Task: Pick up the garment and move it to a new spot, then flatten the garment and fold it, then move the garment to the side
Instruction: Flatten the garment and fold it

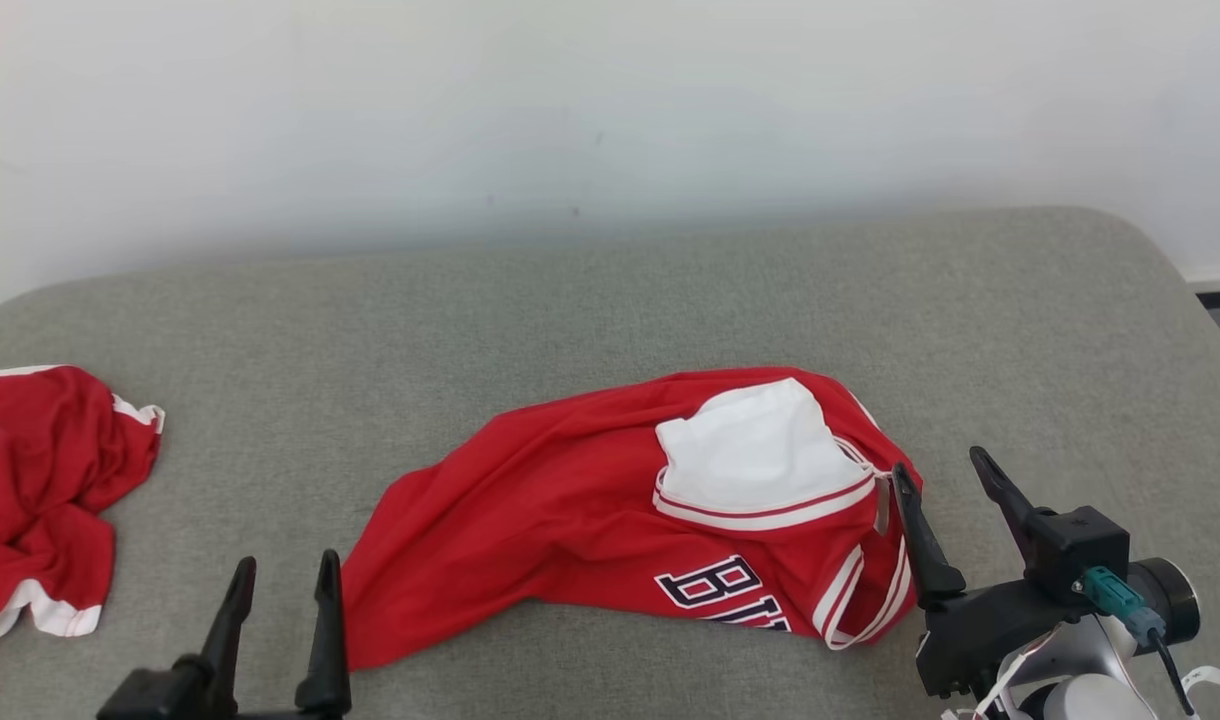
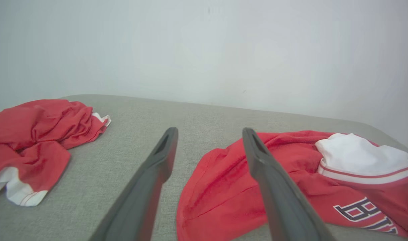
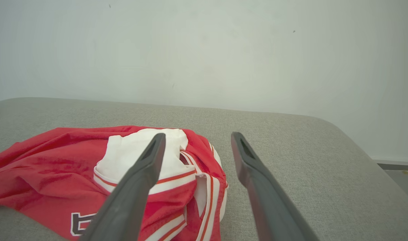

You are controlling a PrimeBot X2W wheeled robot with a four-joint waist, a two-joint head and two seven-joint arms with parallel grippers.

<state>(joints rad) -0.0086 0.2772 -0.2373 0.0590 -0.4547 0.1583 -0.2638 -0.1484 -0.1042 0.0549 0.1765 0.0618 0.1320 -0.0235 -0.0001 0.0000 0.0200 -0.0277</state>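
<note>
A red garment (image 1: 570, 510) with white trim, dark lettering and a white inner panel lies crumpled on the grey cushioned surface (image 1: 610, 300), near the front centre. It also appears in the left wrist view as the garment (image 2: 230, 190) and in the right wrist view as the garment (image 3: 50, 167). My left gripper (image 1: 285, 585) stands open just left of its lower left corner, nothing between the fingers. At the garment's right edge my right gripper (image 1: 940, 480) is open, its left finger over the cloth and holding nothing.
A second red and white cloth (image 1: 40, 490) lies bunched at the surface's left edge, also visible as the cloth (image 2: 33, 134). A pale wall (image 1: 610, 100) rises behind. The surface's right edge drops to the floor (image 3: 398, 174).
</note>
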